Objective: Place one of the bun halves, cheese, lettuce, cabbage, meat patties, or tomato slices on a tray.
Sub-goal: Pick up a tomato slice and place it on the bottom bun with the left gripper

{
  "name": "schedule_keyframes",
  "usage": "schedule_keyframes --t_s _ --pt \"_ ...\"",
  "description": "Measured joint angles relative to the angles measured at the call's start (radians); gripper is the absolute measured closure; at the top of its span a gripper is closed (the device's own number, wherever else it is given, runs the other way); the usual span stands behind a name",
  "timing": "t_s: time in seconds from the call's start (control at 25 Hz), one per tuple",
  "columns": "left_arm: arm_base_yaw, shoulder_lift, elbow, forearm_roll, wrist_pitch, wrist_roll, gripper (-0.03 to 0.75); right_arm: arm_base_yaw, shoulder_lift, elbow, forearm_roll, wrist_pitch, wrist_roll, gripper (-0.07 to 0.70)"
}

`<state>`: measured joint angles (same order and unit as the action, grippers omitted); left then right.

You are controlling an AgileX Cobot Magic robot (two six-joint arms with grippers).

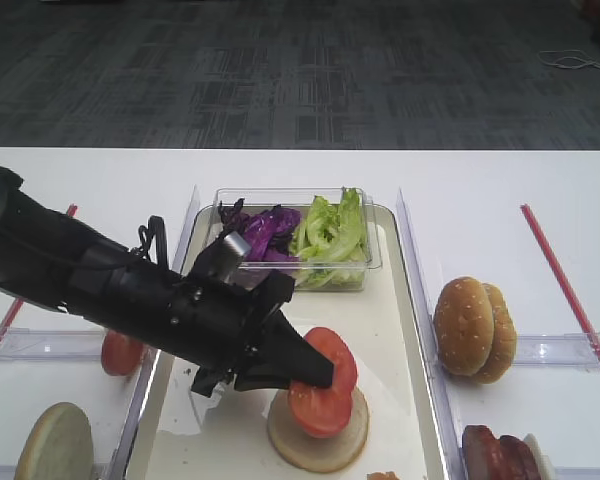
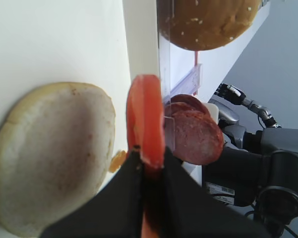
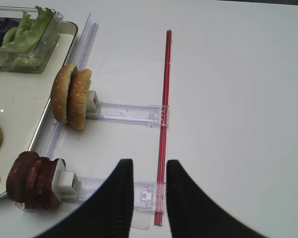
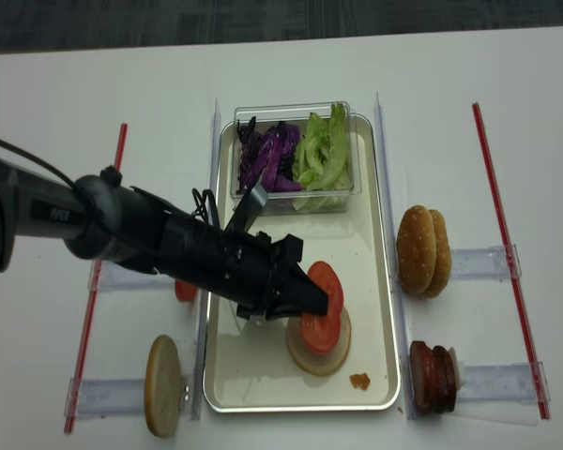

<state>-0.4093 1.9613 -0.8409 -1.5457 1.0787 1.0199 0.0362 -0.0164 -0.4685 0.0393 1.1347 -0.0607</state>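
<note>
The left gripper has its fingers pinched tight on a tomato slice, gripped at one edge so the slice stands tilted, almost on edge. It hangs directly over the pale cut face of a bun half lying in the near part of the tray; whether the slice's lower edge already touches the bun cannot be told.

The step in hand looks like setting the slice down on that bun. To do it well, lower until the free edge rests on the bun, lean the slice toward flat, then part the fingers and back away to the left without dragging it off.

The right gripper idles with its fingers slightly apart and nothing between them, over the worktop right of the tray, near the meat patties.
</note>
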Motion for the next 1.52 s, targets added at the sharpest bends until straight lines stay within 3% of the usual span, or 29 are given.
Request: schedule_keyframes --t_s 1.52 --pt "-0.019 0.051 -0.046 0.093 -0.002 -0.084 0.69 0.0 0.0 0.0 0.0 0.0 0.0 0.43"
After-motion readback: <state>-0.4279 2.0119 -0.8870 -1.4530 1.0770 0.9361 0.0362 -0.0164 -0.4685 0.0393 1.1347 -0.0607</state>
